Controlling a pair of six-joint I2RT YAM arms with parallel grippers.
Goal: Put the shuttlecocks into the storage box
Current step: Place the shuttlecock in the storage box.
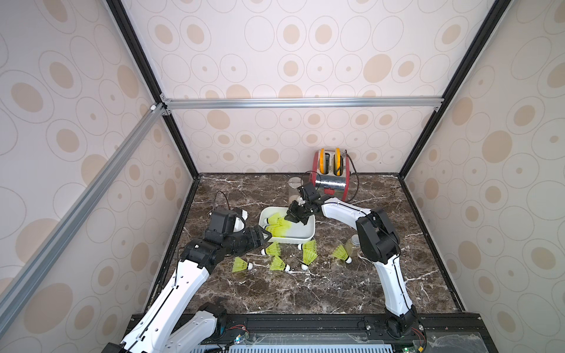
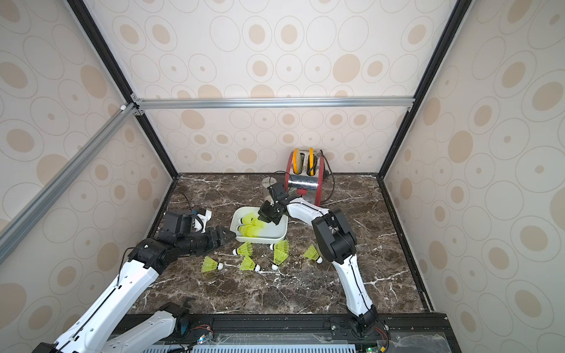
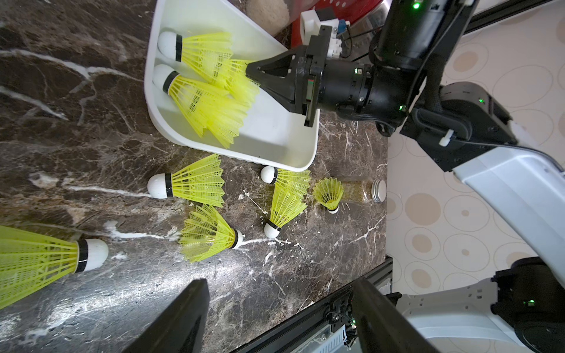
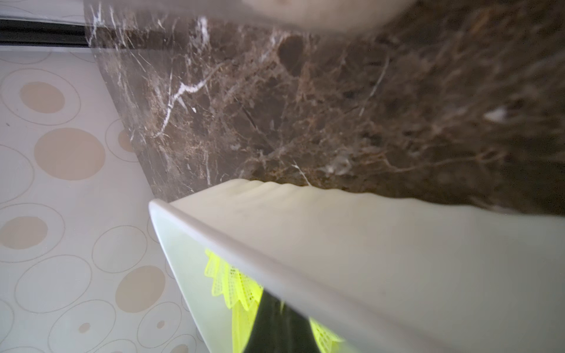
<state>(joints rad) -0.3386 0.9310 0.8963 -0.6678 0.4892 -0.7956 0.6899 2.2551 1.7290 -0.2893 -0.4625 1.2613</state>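
**Right claw shut in the box, six shuttlecocks loose on marble**

A black rail (image 1: 305, 324) ran along the front and carried both arm bases. Past it was a bare stretch of dark marble tabletop (image 1: 275, 293), with black trim (image 1: 429, 240) along the side edges. Six shuttlecocks (image 1: 241, 264) lay scattered just in front of the white box (image 1: 307, 237). One of them was next to a small jar (image 1: 351, 246) by the right arm.

The left claw (image 1: 265, 236) stood wide and empty, just off the box's near left corner. The box held about three more shuttlecocks. The right claw (image 1: 286, 218) was closed tight inside it, tips at one skirt, and I couldn't tell if it was gripping.

Behind the box stood a clear jar (image 1: 294, 188) and a red toaster (image 1: 331, 182). Circle-patterned walls (image 1: 275, 137) closed three sides. There was open marble at far left and at right.
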